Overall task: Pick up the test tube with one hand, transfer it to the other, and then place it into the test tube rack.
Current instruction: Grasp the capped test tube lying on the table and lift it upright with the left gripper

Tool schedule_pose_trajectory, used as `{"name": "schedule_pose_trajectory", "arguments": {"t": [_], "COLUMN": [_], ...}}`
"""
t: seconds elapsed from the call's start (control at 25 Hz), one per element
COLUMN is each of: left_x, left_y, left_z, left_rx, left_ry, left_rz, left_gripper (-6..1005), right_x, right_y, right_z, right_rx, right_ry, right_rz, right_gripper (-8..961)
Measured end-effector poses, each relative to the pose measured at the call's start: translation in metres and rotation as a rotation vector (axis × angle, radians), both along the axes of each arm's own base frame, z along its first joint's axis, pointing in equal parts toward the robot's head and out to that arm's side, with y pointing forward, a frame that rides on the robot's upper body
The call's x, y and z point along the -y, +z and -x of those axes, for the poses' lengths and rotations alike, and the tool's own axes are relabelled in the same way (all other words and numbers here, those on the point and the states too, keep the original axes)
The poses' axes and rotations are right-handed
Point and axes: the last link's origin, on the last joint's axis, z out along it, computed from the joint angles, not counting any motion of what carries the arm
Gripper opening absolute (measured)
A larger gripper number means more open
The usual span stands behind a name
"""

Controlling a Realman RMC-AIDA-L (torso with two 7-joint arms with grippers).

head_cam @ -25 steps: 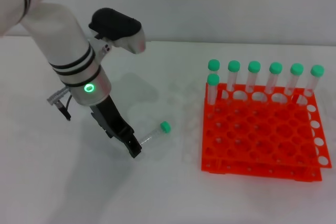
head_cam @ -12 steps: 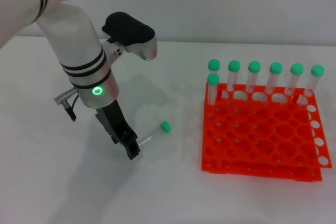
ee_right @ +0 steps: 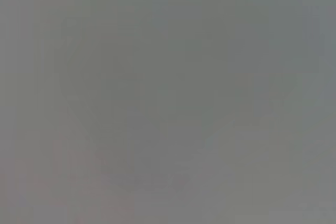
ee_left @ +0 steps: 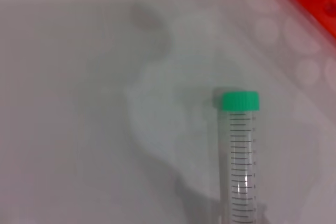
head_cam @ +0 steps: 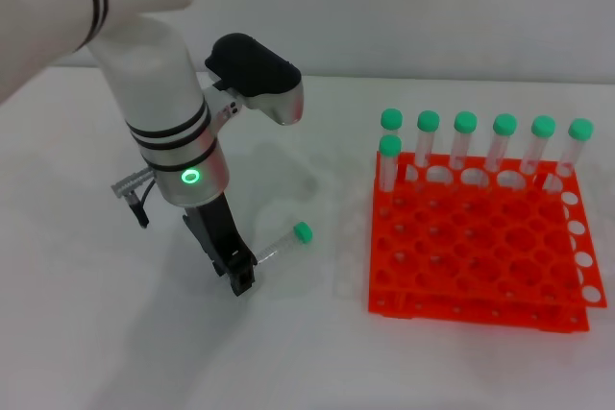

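Note:
The test tube (head_cam: pixel 279 247) lies flat on the white table, its green cap (head_cam: pixel 303 231) pointing toward the test tube rack (head_cam: pixel 461 306). My left gripper (head_cam: pixel 243 282), black below a silver cuff with a green light, reaches down to the table at the tube's pointed end, touching or nearly touching it. The left wrist view shows the same test tube (ee_left: pixel 240 171) lying on the table and a corner of the rack (ee_left: pixel 315 1). The other hand, my right gripper, is out of view; its wrist view shows only grey.
Several green-capped tubes (head_cam: pixel 466 141) stand upright along the rack's back row, with one more in the second row at its left end. The rack sits right of the lying tube, with bare white table between them.
My left arm has moved right and slightly down, bringing the gripper closer to the tube's pointed end. The tube and rack have not moved.

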Motion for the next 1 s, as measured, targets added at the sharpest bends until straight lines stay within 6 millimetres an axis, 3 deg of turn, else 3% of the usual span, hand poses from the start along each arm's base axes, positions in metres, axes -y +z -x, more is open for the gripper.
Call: {"name": "schedule_pose_trajectory", "arguments": {"t": [0.16,0.4,0.6,0.8,1.0], "left_x": [-0.001,0.000,0.002,-0.001,-0.020], "left_y": [-0.002,-0.004,-0.006,-0.007,0.009], "left_z": [-0.001,-0.001,0.000,-0.004,-0.013], "left_rx": [-0.005,-0.003,0.000,0.018,0.080], "left_ry": [-0.007,-0.002,0.002,0.015,0.020], "left_rz": [-0.008,-0.010,-0.005,-0.029,-0.150], "left_gripper": [354,352,197,194,192], "right_x": [0.000,0.000,0.002,0.004,0.007], "right_y": [0.001,0.003,0.003,0.004,0.004], "right_z": [0.000,-0.001,-0.003,-0.004,-0.007], "right_rx": [0.002,0.007,0.007,0.007,0.005], "right_ry": [0.000,-0.001,-0.005,-0.007,-0.013], "right_rz": [-0.002,-0.005,-0.007,-0.009,-0.011], "right_gripper": [870,870,870,870,870]}}
